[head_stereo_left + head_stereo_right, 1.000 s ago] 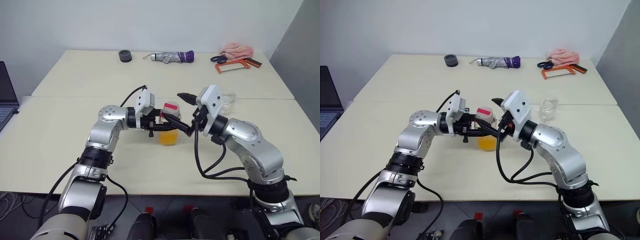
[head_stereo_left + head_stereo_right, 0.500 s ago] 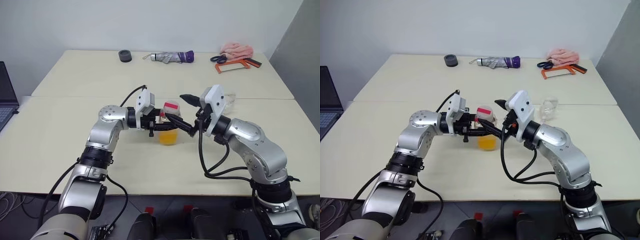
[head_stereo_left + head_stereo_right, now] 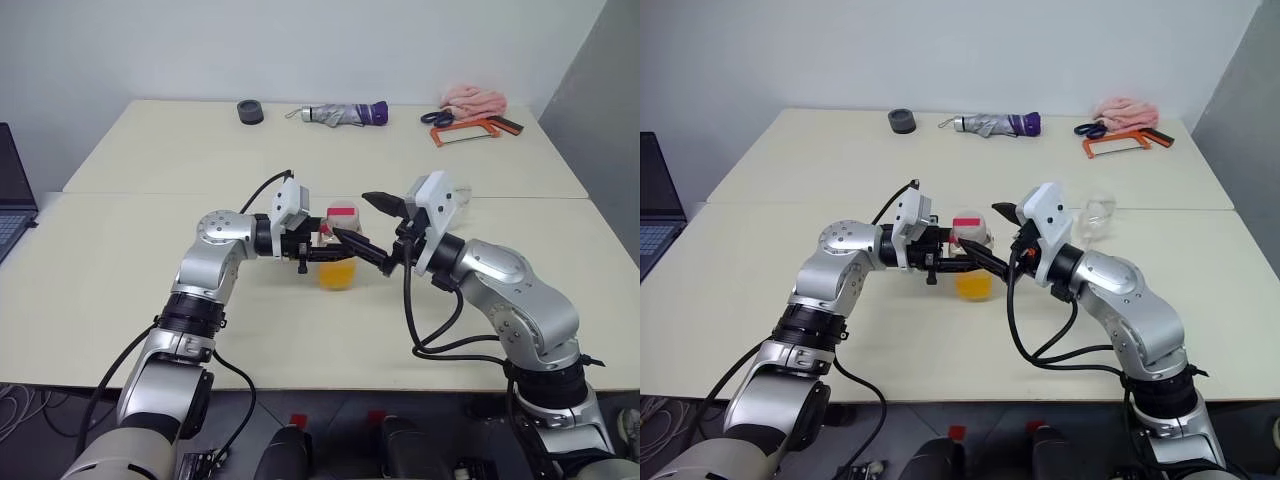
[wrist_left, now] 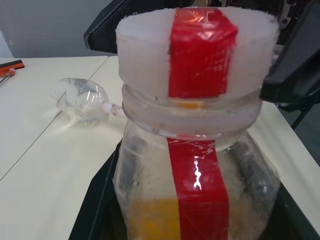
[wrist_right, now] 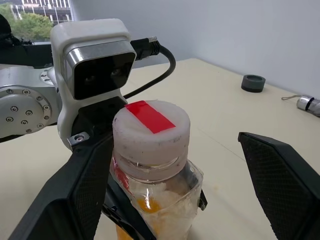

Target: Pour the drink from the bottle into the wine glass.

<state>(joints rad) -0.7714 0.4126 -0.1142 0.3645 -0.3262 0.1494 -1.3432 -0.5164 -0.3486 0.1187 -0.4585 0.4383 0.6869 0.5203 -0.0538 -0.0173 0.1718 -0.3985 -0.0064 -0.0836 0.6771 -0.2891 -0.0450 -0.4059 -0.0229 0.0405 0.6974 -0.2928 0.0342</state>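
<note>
Orange drink (image 3: 337, 274) filled the low part of the bottle (image 3: 338, 255), which was held upright above the worktop (image 3: 130, 260) near the middle, just in front of the robot. The bottle's cap (image 5: 150, 131) was white with a red strip, and it was on the bottle. The left gripper (image 3: 322, 246) reached in from the left side, pointing across to the right, and was clenched around the bottle's body.

The right gripper (image 3: 368, 228) came in from the other side, pointing level toward the bottle. Its two black fingers (image 5: 280, 175) stood wide apart, one on each side of the cap, and they did not touch it.

The wine glass (image 3: 1097, 217) was on the worktop past the right arm, a little way from the bottle. In the left wrist view it looked tipped on its side, but that was hard to be sure of.

The step in hand looked like taking the cap off, so no pouring could start yet. Next, the right gripper would need to close on the cap and twist it while the left one held the bottle firm. The glass might also need to be stood up first.
</note>
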